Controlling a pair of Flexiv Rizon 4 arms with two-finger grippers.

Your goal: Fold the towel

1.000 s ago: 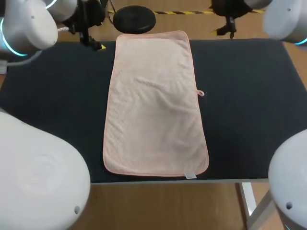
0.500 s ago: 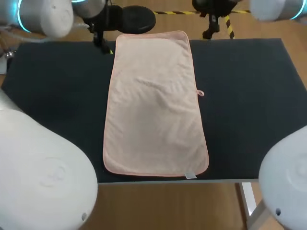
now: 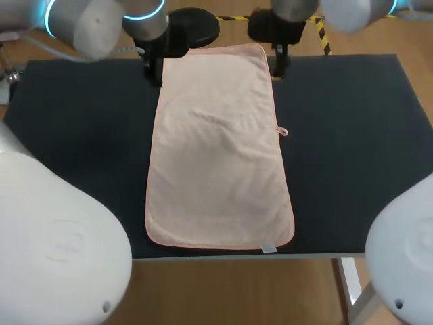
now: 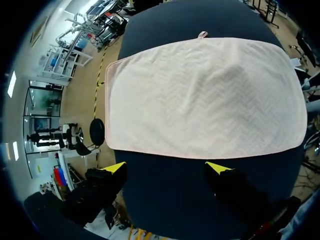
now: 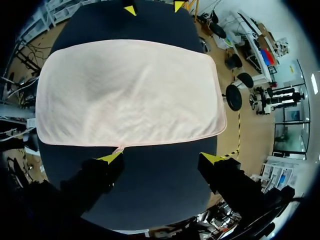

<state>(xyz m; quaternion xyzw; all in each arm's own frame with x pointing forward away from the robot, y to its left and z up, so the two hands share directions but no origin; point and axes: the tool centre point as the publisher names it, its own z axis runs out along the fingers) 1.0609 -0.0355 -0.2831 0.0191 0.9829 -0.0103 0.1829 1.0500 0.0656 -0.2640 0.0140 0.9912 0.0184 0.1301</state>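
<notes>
A pale pink rectangular terry towel (image 3: 220,145) lies flat down the middle of the dark table (image 3: 352,149), running from 12 to 6 o'clock. The left gripper (image 4: 166,168), fingers spread and empty, hangs beside its 11 o'clock corner. The right gripper (image 5: 161,158), likewise unclenched, is at 1 o'clock. A small pink loop (image 3: 283,132) juts out at 3 o'clock.

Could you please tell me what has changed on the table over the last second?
Both arms swung inward along the far edge of the table. The left gripper is now just beside the far left corner of the towel, and the right gripper is beside its far right corner. Both have their fingers open and have taken hold of nothing. The towel lies flat and spread out, as before.
</notes>
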